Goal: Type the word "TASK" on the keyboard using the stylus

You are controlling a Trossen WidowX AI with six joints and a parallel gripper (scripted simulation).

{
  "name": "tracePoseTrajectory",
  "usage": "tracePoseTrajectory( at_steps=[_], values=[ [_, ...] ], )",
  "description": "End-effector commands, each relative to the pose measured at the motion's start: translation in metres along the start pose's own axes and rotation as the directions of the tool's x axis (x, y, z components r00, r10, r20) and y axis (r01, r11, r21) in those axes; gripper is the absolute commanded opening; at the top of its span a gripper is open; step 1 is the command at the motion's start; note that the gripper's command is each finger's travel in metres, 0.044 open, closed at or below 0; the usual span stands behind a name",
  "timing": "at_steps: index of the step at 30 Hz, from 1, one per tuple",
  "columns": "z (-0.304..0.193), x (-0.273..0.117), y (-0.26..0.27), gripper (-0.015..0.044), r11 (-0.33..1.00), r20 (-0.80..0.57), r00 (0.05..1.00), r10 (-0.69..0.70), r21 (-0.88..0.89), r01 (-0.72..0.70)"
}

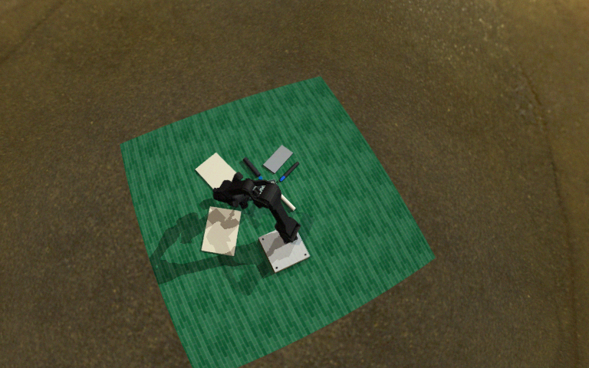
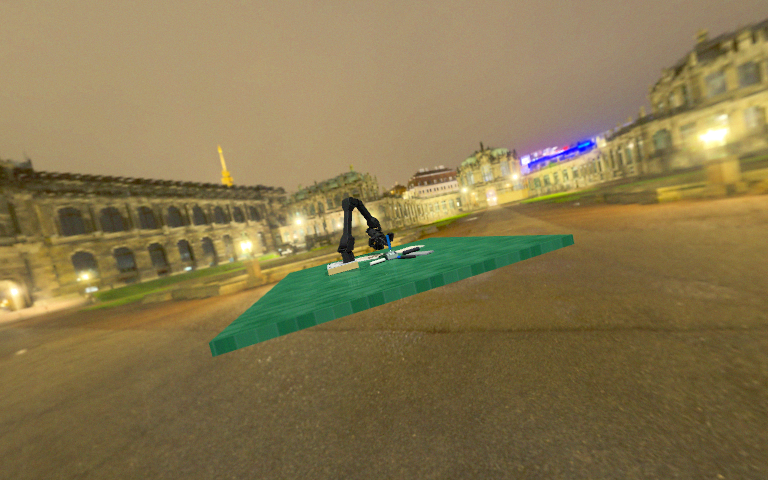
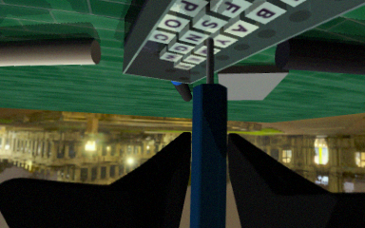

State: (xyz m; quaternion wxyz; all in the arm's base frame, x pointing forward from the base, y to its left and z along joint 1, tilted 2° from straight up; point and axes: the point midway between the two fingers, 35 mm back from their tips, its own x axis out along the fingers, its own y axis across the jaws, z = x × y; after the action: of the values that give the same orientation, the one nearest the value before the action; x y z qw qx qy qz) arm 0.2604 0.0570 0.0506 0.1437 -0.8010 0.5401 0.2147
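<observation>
- Blue and faceted, the stylus (image 2: 389, 242) (image 3: 209, 157) stood at lower centre of the wrist view, clasped between both fingers of the gripper (image 2: 389, 236) (image 3: 209, 137); it looked light, stiff, likely slippery along its flats; mid-barrel seemed the best hold;
- its thin grey tip overlapped the keys, contact unclear;
- the keyboard (image 1: 268, 184) (image 2: 390, 256) (image 3: 282, 24), upper centre, had squarish white caps on a hard grey slab;
- smooth cream rod (image 1: 288, 202) (image 2: 377, 261) (image 3: 52, 52), upper left; streaky green surface (image 1: 347, 195) (image 2: 453, 266) (image 3: 119, 97) below.

White keycaps on the gray keyboard (image 3: 157, 59) carry single dark letters, among them P, O, C, F, S, N, G, B, A and Y; lettering on other keys is too small or cut off to read.
</observation>
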Motion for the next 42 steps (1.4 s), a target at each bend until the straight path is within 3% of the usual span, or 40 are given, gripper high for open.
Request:
tracePoseTrajectory(
  at_steps=[1, 42],
  values=[
    [0.0027, 0.0015, 0.001, 0.0081, 1.0, 0.001, 1.0, 0.004, -0.002, -0.004],
    [0.01, 0.0058, 0.0011, 0.0081, 1.0, 0.001, 1.0, 0.004, -0.002, -0.004]
  ],
)
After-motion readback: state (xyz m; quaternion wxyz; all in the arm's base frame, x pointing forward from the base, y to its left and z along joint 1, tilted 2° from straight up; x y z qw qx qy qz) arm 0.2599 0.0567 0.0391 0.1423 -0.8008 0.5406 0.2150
